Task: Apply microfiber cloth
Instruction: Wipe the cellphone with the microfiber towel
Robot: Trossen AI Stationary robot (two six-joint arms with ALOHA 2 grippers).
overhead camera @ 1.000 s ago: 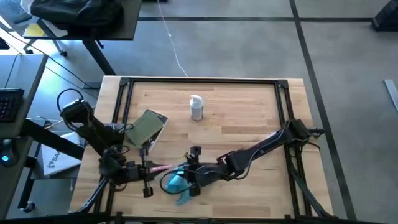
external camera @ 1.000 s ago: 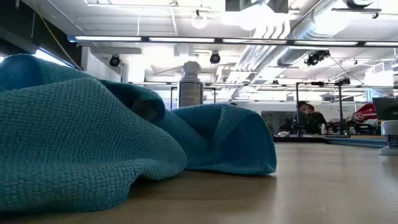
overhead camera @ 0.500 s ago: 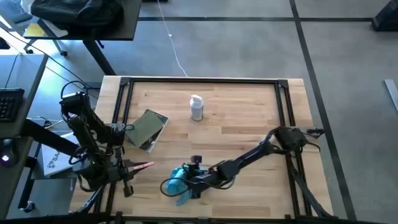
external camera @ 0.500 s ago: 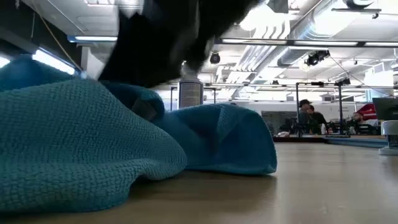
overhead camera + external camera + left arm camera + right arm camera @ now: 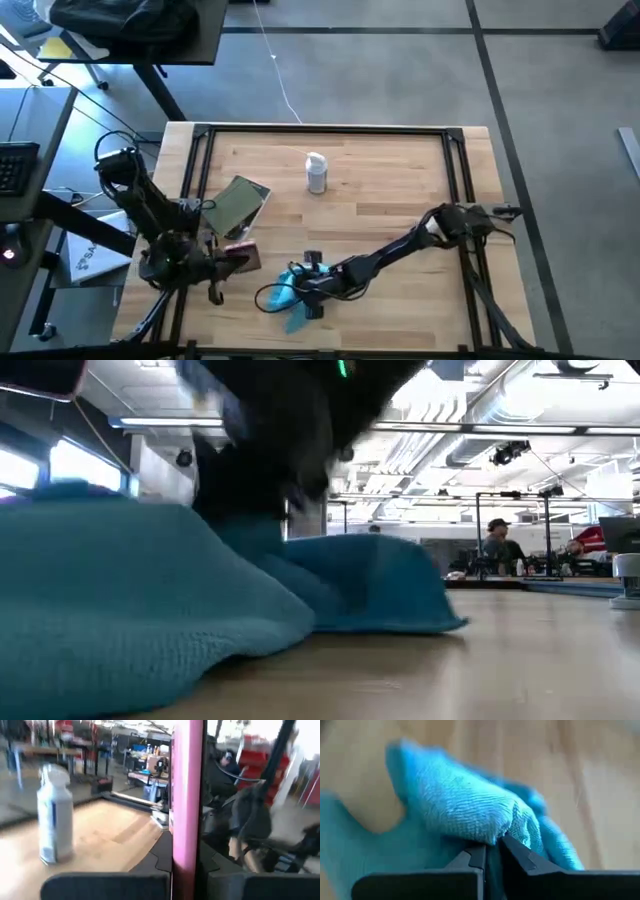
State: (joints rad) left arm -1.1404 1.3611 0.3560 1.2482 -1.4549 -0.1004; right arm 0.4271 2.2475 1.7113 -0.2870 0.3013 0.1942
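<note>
Right gripper pinches the microfiber cloth at the counter's near edge; left gripper holds a pink item alongside

High view: we see the right gripper (image 5: pixel 312 283) resting on the microfiber cloth (image 5: pixel 283 297), bunched near the front of the counter (image 5: pixel 400 180); the left gripper (image 5: pixel 228 262) sits just left of it, the right arm plainly nearer. The spray bottle (image 5: pixel 316 173) and olive pouch (image 5: pixel 236 205) lie well apart behind. Low view: we see the cloth (image 5: pixel 130 610) as a soft, woven, slumped heap, a dark arm blurred above it. Left wrist view: we see the fingers (image 5: pixel 105 884) clamped on a flat, rigid pink item (image 5: pixel 187 800). Right wrist view: we see the fingers (image 5: pixel 475 857) closed on a raised fold of cloth (image 5: pixel 455 807), directly ahead of them
</note>
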